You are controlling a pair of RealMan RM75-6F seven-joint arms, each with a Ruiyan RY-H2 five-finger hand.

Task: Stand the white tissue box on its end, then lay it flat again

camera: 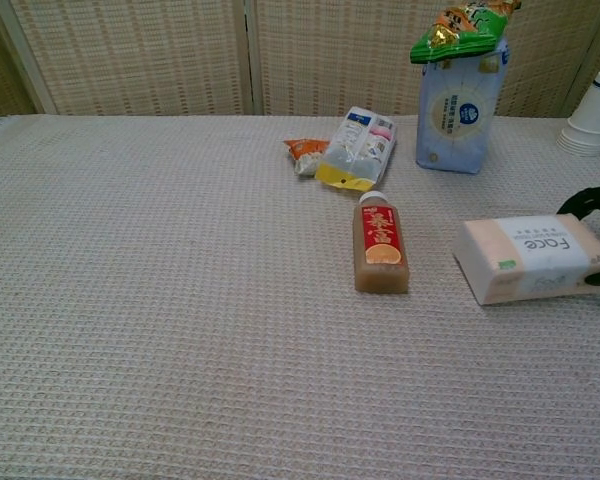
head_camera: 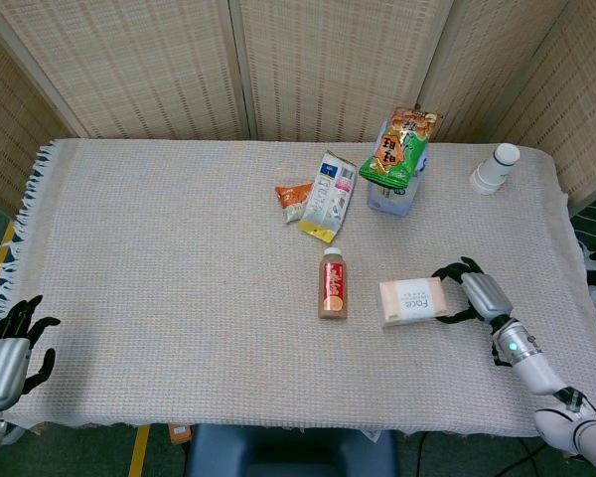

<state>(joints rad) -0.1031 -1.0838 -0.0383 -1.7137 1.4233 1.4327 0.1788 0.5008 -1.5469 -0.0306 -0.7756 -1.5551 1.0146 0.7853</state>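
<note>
The white tissue box [head_camera: 412,301] lies on the woven cloth to the right of a juice bottle; it also shows at the right edge of the chest view as the tissue box [camera: 533,258], its printed face up and tilted toward the camera. My right hand [head_camera: 474,293] grips the box's right end, dark fingers [camera: 592,199] curling over the far and near sides. My left hand [head_camera: 8,343] hangs off the table's front left corner, fingers spread, holding nothing.
A juice bottle [head_camera: 333,284] lies just left of the box. Snack packets [head_camera: 321,195], a blue tissue pack topped by a green bag [head_camera: 396,161] and stacked paper cups [head_camera: 495,168] sit toward the back. The table's right edge is close to my right arm.
</note>
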